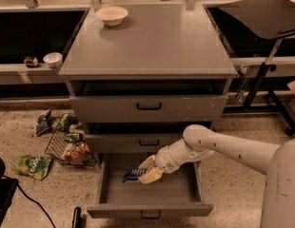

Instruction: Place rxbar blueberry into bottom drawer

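The bottom drawer (150,209) of the grey cabinet stands pulled open, its inside bare. My gripper (146,172) reaches in from the right and is shut on the rxbar blueberry (133,175), a small dark-blue bar with white print. The bar sticks out to the left of the fingers. It hangs inside the drawer's opening, a little above the drawer floor, toward the middle back. The white arm (223,148) crosses in front of the drawer's right side.
The two upper drawers (148,107) are closed. A white bowl (112,15) sits on the cabinet top. A wire basket (70,148) of snacks, a green bag (32,165) and a blue-and-white bag (42,121) lie on the floor left. A black stand (261,80) is right.
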